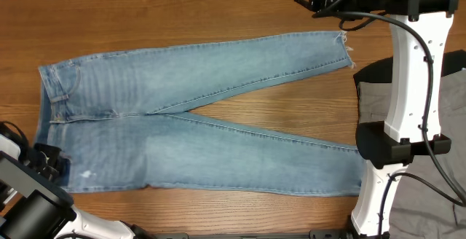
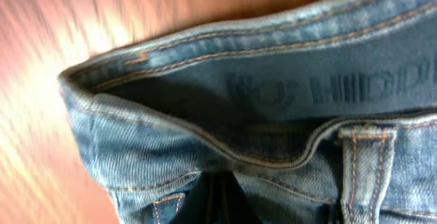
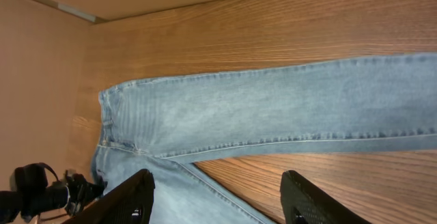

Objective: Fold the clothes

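Light-blue jeans [image 1: 182,122] spread flat on the wooden tabletop [image 1: 291,111], waistband left, legs splayed in a V toward the right. Left pincer [image 1: 51,162] right at the waistband's lower corner, clamped shut. Right pincer [image 3: 218,200] hovering over the tabletop, fingers wide apart, holding nothing. Grey garment [image 1: 375,97] off to the right.

Jeans waistband [image 2: 273,53], seemingly gaping, blurred

- Overhead, at 4 o'clock, the white right arm [image 1: 408,71] hides the lower hem of your long light-blue denim jeans [image 1: 218,115].
- Left wrist view: the brown wooden table [image 2: 34,80] is smeared at 9 o'clock; the waistband's stamped lettering [image 2: 341,91] runs off at 3 o'clock.
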Robot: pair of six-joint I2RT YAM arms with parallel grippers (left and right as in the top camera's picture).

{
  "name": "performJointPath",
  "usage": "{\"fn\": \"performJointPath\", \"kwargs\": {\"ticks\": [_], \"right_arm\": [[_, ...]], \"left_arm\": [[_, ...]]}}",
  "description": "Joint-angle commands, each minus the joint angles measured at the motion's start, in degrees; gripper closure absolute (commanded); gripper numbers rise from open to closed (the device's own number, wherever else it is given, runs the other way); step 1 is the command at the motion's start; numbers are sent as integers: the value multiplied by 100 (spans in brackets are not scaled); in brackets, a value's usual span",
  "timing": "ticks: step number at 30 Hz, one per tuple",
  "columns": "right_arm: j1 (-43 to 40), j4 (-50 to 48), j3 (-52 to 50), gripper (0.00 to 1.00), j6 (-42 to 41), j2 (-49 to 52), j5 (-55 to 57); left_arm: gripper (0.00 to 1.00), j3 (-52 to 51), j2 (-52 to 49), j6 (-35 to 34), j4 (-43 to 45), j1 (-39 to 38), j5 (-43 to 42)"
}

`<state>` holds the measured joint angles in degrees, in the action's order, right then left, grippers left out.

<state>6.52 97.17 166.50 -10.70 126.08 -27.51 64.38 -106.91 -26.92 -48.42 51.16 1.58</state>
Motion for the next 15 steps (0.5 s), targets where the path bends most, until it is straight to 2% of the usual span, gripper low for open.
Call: {"fn": "performJointPath", "kwargs": {"ticks": [1, 7, 8, 10, 15], "right_arm": [[22, -13, 44, 37, -15, -52, 138], [22, -13, 44, 34, -17, -52, 195], [22, -13, 44, 34, -17, -52, 195], [22, -13, 44, 34, -17, -52, 195], [22, -11, 44, 34, -17, -52, 195]], "left_arm": [[96, 68, 48, 323, -509, -4, -612], [94, 1252, 791, 756, -1355, -7, -522], [89, 1368, 903, 765, -1335, -7, -437], [88, 1425, 1067, 765, -1123, -9, -131], [93, 1073, 831, 761, -654, -22, 35]]}}
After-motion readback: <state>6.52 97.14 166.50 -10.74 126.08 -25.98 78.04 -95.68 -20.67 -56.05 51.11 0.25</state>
